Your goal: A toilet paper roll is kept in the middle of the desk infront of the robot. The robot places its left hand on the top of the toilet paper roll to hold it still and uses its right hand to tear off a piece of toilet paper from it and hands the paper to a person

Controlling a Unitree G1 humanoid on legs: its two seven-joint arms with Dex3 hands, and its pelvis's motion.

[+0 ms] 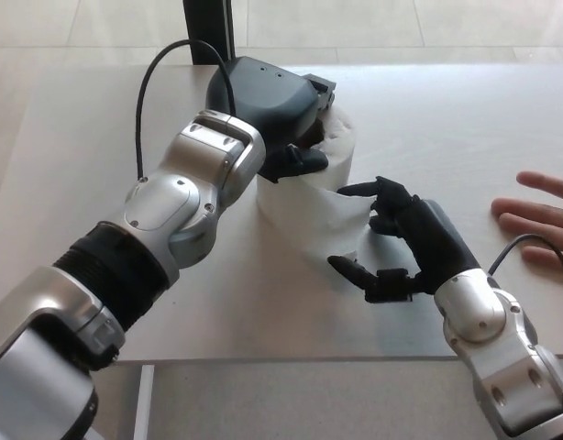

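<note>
toilet paper roll (pixel 323 197) looks like soft matt white paper, a bit crinkly where the loose sheet hangs. left hand (pixel 268 101) has a smooth black plastic shell with slight sheen, right hand (pixel 401 238) matt black. forearms glossy silver. desk (pixel 465 119) is smooth, pale, matt.

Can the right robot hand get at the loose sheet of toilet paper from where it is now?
Probably yes. The right robot hand is open right at the loose sheet, fingers at its edge, nothing between them. The left robot hand rests on the roll.
</note>
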